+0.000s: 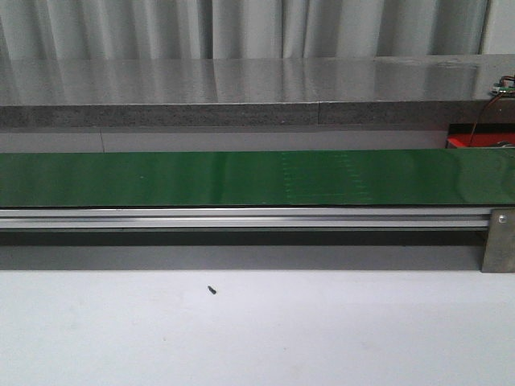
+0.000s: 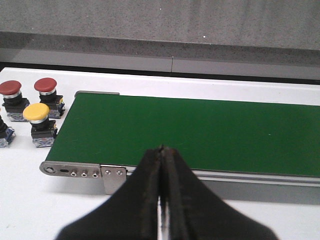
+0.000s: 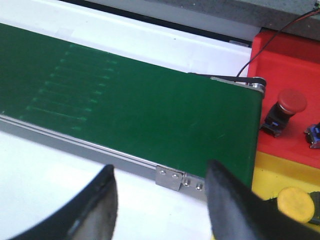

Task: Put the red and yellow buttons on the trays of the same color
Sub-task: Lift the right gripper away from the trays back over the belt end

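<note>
In the left wrist view, two red buttons [image 2: 10,88] [image 2: 45,85] and a yellow button [image 2: 36,112] stand on the white table beside the end of the green conveyor belt [image 2: 200,130]. My left gripper [image 2: 161,149] is shut and empty, just in front of the belt's near rail. In the right wrist view, a red button [image 3: 287,102] lies in the red tray [image 3: 290,55], and a yellow button [image 3: 296,204] sits in the yellow tray [image 3: 275,172]. My right gripper [image 3: 160,167] is open and empty over the table, near the belt's other end. Neither gripper shows in the front view.
The belt [image 1: 241,177] runs across the front view with an aluminium rail [image 1: 241,217] along its near side. A corner of the red tray [image 1: 475,141] shows at its right end. A dark part of another button [image 2: 4,132] is at the frame edge. A small black speck [image 1: 212,290] lies on the table.
</note>
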You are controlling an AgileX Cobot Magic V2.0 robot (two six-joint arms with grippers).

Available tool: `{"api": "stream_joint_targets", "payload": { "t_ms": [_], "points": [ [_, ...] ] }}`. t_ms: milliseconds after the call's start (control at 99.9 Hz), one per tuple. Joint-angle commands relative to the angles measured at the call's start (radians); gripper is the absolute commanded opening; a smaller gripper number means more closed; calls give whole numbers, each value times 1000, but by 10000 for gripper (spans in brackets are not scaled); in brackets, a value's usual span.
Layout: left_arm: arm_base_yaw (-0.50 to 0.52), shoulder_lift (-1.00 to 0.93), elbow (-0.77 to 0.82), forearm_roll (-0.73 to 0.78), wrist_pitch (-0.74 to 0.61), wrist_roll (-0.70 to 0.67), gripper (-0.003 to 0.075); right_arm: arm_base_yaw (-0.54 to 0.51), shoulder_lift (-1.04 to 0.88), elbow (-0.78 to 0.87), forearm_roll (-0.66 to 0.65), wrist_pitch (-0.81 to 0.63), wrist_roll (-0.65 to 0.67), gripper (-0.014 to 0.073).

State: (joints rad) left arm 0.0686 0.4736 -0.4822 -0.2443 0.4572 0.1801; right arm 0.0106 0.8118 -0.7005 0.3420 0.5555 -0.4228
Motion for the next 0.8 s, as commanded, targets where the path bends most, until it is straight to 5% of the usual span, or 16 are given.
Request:
{"api": "stream_joint_targets", "payload": {
  "t_ms": [0, 200, 550, 650, 790],
  "points": [
    [-5, 3, -29, -15, -74, -7, -20, 0, -72, 15, 19, -73, -6, 252],
    [-5, 3, -29, -15, -74, -7, -20, 0, -176, 55, 19, -56, -6, -102],
    [-5, 3, -29, -15, -74, -7, 0, 0, -185, 55, 19, -45, -6, -96],
    [-5, 3, -29, -13, -74, -5, 116, 0, -185, 55, 19, -45, -6, -96],
    [-3, 3, -29, 1, -74, -3, 438, 0, -185, 55, 19, -45, -6, -96]
  ]
}}
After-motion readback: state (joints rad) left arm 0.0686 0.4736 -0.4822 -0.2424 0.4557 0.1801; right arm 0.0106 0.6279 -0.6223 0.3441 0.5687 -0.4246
